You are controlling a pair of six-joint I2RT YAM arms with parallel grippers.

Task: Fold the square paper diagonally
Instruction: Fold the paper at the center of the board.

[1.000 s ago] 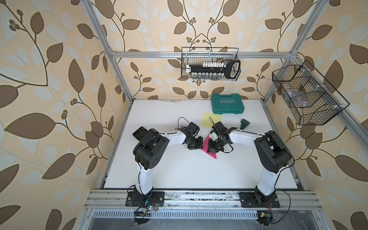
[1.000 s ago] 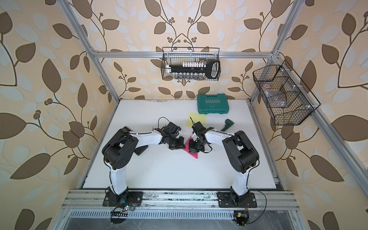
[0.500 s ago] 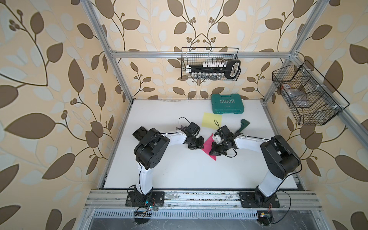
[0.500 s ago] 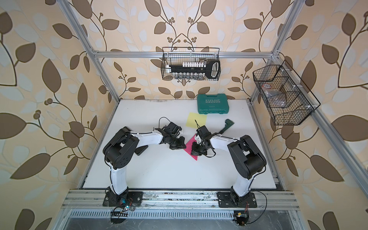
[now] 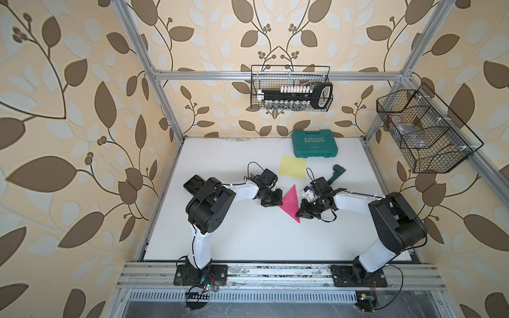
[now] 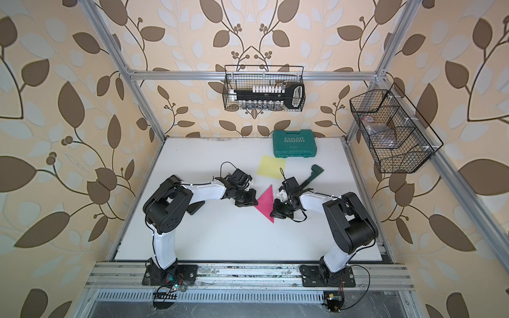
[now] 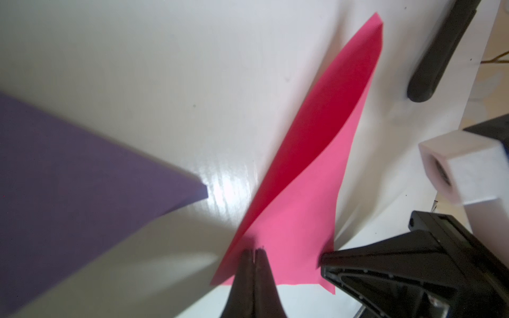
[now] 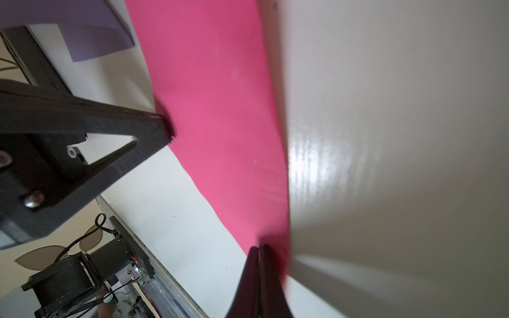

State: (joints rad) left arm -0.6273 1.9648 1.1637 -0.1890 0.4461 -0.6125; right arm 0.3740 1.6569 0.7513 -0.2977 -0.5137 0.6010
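Observation:
The pink paper [image 5: 290, 202] [image 6: 266, 201] lies folded into a triangle in the middle of the white table [image 5: 248, 242]. My left gripper [image 5: 280, 203] [image 7: 255, 250] is shut, its tip resting on the triangle's left corner. My right gripper [image 5: 298, 214] [image 8: 260, 246] is shut too, its tip pressed on the long folded edge near the front corner. In the left wrist view the upper layer of the pink paper [image 7: 316, 137] bulges up a little towards the far corner. The right wrist view shows the pink paper [image 8: 220, 110] flat, with the left gripper [image 8: 168, 129] on its far side.
A yellow paper [image 5: 293, 167] and a green tool case [image 5: 314, 143] lie behind the arms. A dark green tool [image 5: 336, 174] sits by the right wrist. A purple paper [image 7: 68, 179] lies under the left wrist. A black object [image 5: 194, 184] sits at the table's left edge.
My right gripper has slid along the folded edge towards the front corner, staying shut. The left gripper has stayed on its corner. The fold lies flatter.

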